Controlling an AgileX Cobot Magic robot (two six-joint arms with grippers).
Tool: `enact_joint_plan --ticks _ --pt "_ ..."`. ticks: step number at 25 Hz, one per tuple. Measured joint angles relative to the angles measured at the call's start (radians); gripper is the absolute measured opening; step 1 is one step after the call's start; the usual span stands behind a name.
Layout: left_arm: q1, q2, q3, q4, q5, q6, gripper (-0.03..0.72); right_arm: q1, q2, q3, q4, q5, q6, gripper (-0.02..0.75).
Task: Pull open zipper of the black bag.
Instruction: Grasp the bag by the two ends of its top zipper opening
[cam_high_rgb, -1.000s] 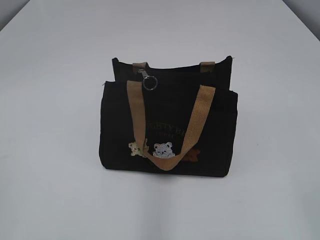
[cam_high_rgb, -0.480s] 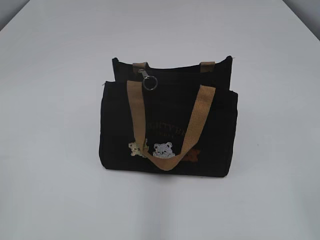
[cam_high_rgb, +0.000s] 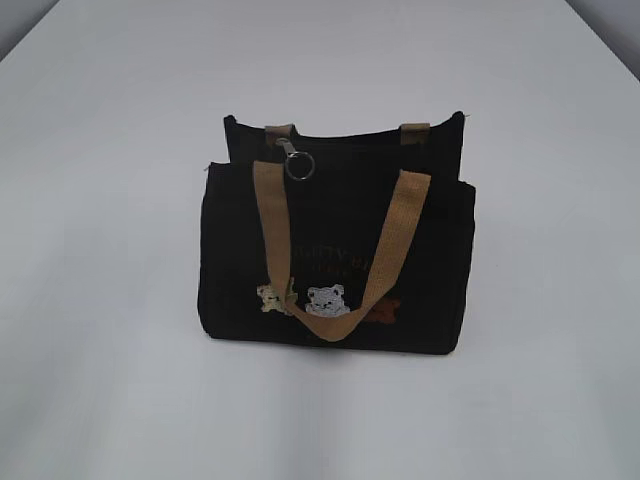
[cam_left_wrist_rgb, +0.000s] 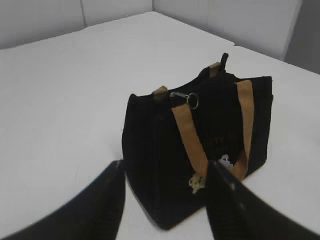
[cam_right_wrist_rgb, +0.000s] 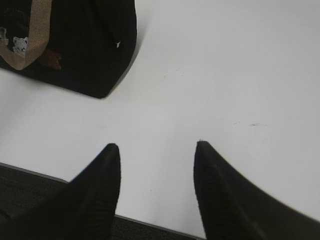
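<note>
The black bag stands upright mid-table, tan handles hanging down its front over the bear patches. Its zipper runs along the top edge, with the silver pull and key-ring near the left end. In the left wrist view the black bag and its key-ring lie ahead; my left gripper is open, short of the bag's near corner, holding nothing. My right gripper is open over bare table near the front edge, the black bag's corner far up-left. Neither arm shows in the exterior view.
The white table spreads all round the bag. Its front edge runs just below my right fingertips. Pale walls rise behind the table in the left wrist view.
</note>
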Motion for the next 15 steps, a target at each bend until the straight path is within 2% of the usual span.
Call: enact_joint_plan --ticks 3,6,8,10,13,15 --pt "0.000 0.260 0.000 -0.275 -0.025 0.416 0.440 0.000 0.000 0.000 0.000 0.000 0.000 0.379" --pt "0.000 0.537 0.001 -0.498 -0.007 0.729 0.454 0.000 0.000 0.000 0.000 0.000 0.000 0.379" --pt "0.000 0.664 0.001 -0.599 0.043 0.877 0.456 0.000 0.000 0.001 0.000 0.000 0.000 0.379" --pt "0.000 0.774 -0.012 -0.641 0.069 0.977 0.456 0.000 0.000 0.001 0.000 0.000 0.000 0.379" --pt "-0.013 0.900 -0.043 -0.652 0.077 1.024 0.460 0.000 0.000 0.001 0.000 0.000 0.000 0.379" --pt "-0.045 0.949 -0.067 -0.658 0.066 1.049 0.465 0.000 0.000 0.001 0.000 0.000 0.000 0.379"
